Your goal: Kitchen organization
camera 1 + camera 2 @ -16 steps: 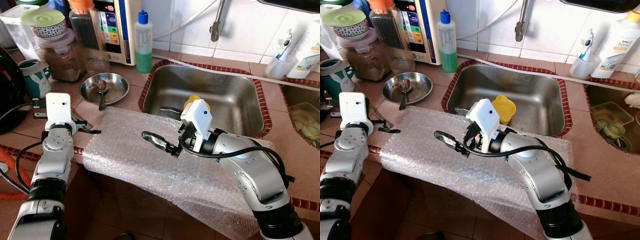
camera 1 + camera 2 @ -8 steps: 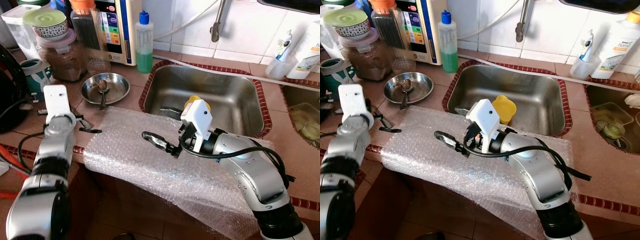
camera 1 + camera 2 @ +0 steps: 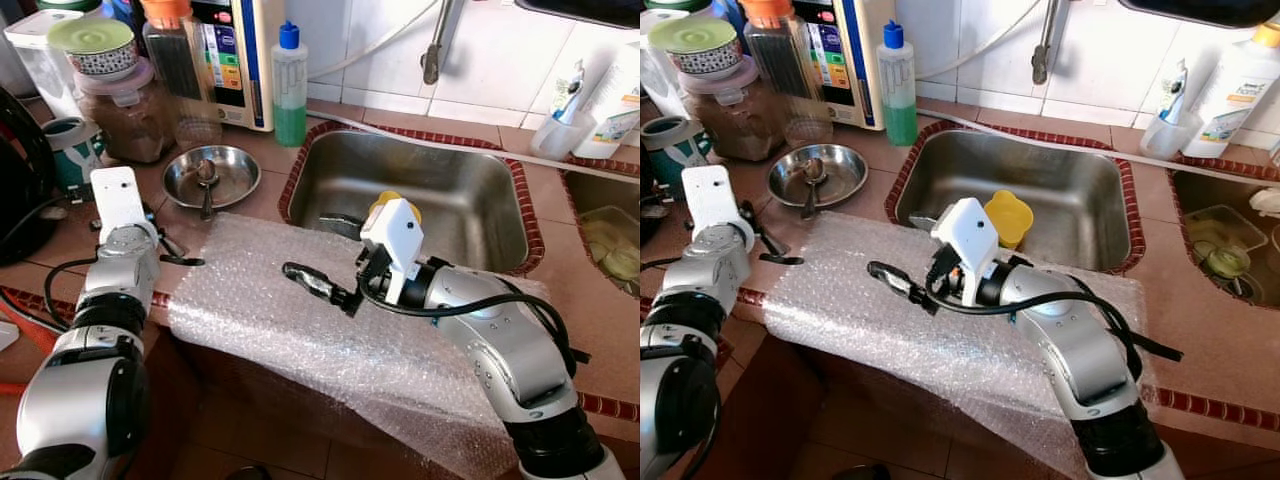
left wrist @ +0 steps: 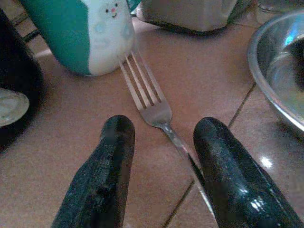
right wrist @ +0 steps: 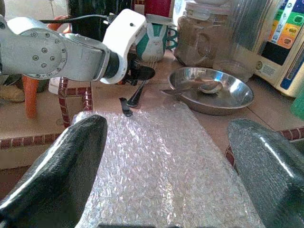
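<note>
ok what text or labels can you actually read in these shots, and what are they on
"home": on the white bottle at the far right of the counter; the smaller print under it is too blurred to read.
White appliance panel by the wall: coloured labels, too small to read.
Tube in the clear cup: print too blurred to read.
Green-liquid bottle: no label legible.
Teal mug: a small drawn face, no words.

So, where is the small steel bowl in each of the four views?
Left eye view: steel bowl upper left, behind the bubble wrap.
Right eye view: upper left too.
Left wrist view: beside the fork.
Right wrist view: beyond the bubble wrap.
Shared landmark: the teal mug.
</note>
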{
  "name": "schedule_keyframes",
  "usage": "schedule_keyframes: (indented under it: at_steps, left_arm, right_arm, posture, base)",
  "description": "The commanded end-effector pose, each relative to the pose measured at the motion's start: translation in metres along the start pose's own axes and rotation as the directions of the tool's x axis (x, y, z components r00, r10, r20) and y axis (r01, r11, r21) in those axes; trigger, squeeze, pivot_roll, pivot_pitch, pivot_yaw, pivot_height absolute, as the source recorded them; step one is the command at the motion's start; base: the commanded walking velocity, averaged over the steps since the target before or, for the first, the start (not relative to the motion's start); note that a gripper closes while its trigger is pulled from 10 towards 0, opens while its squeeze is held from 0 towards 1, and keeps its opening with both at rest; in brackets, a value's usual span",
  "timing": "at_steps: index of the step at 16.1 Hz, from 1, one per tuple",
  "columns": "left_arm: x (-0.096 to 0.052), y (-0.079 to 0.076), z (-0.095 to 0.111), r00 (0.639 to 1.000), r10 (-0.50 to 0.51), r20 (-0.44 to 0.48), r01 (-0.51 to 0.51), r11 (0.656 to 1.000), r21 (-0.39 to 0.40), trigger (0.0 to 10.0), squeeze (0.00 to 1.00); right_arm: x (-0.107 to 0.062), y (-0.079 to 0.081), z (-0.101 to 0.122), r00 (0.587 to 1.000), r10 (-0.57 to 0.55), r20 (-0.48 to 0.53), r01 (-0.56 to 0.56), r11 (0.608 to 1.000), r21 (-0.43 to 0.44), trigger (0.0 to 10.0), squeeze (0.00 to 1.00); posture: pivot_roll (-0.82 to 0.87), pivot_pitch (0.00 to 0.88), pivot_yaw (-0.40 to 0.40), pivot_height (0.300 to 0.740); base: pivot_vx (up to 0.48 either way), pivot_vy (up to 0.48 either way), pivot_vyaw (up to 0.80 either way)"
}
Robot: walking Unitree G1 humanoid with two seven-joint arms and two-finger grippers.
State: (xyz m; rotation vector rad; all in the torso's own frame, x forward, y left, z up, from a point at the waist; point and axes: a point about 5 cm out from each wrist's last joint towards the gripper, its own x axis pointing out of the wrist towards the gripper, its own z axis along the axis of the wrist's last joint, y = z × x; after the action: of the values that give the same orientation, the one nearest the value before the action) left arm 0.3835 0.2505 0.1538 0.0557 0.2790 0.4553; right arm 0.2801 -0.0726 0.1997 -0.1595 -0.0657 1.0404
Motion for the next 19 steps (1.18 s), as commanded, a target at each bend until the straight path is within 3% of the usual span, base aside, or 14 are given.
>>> schedule_keyframes:
  at_steps: [1, 7, 8, 9, 13, 14, 16, 17, 19]
  left_arm:
    - [0.0, -0.004, 0.0, 1.0, 0.0, -0.02, 0.0, 1.0, -0.011, 10.0, 1.0]
    - [-0.002, -0.016, -0.005, 0.999, -0.014, -0.052, 0.015, 1.0, 0.018, 10.0, 1.0]
    - [-0.002, -0.017, -0.011, 0.997, -0.017, -0.08, 0.019, 1.0, 0.024, 10.0, 0.84]
    - [-0.002, -0.016, -0.014, 0.996, -0.014, -0.088, 0.017, 0.999, 0.031, 10.0, 0.0]
    - [-0.003, -0.015, -0.028, 0.99, -0.019, -0.141, 0.029, 0.997, 0.068, 10.0, 0.0]
    - [-0.004, -0.015, -0.031, 0.988, -0.023, -0.152, 0.033, 0.998, 0.061, 8.7, 0.0]
    - [-0.003, -0.01, -0.035, 0.987, -0.003, -0.159, 0.014, 0.998, 0.068, 1.4, 0.0]
    - [-0.003, -0.008, -0.035, 0.989, -0.003, -0.15, 0.014, 0.997, 0.071, 0.0, 0.0]
    - [-0.003, -0.006, -0.037, 0.989, 0.007, -0.15, 0.007, 0.996, 0.092, 0.0, 0.0]
  right_arm:
    - [-0.001, 0.001, 0.002, 1.0, 0.003, 0.002, -0.003, 1.0, -0.01, 10.0, 0.0]
    - [-0.001, 0.002, 0.001, 1.0, -0.001, 0.003, 0.001, 1.0, -0.008, 10.0, 0.0]
    - [-0.001, 0.002, 0.001, 1.0, -0.002, 0.004, 0.002, 1.0, -0.008, 10.0, 0.0]
    - [-0.001, 0.002, 0.001, 1.0, -0.003, 0.003, 0.003, 1.0, -0.007, 10.0, 0.0]
    - [-0.003, 0.002, 0.001, 1.0, -0.007, 0.001, 0.007, 1.0, -0.006, 10.0, 0.0]
    - [-0.003, 0.002, 0.001, 1.0, -0.009, 0.001, 0.009, 1.0, -0.006, 10.0, 0.0]
    - [-0.002, 0.002, 0.001, 1.0, -0.008, 0.002, 0.008, 1.0, -0.005, 10.0, 0.0]
    - [-0.002, 0.002, 0.001, 1.0, -0.009, 0.002, 0.009, 1.0, -0.005, 10.0, 0.0]
    - [-0.002, 0.002, 0.0, 1.0, -0.01, 0.002, 0.01, 1.0, -0.004, 10.0, 0.0]
  posture:
    - [0.02, 0.095, 0.021, 0.74]
    - [0.02, 0.097, 0.026, 0.74]
    - [0.02, 0.098, 0.026, 0.74]
    - [0.02, 0.099, 0.027, 0.74]
    - [0.02, 0.102, 0.03, 0.74]
    - [0.02, 0.103, 0.03, 0.74]
    - [0.02, 0.103, 0.032, 0.74]
    - [0.02, 0.104, 0.033, 0.74]
    - [0.02, 0.105, 0.034, 0.74]
  base:
    - [0.0, 0.0, 0.0]
    - [0.0, 0.0, 0.0]
    - [0.0, 0.0, 0.0]
    - [0.0, 0.0, 0.0]
    - [0.0, 0.0, 0.0]
    - [0.0, 0.0, 0.0]
    - [0.0, 0.0, 0.0]
    - [0.0, 0.0, 0.0]
    - [0.0, 0.0, 0.0]
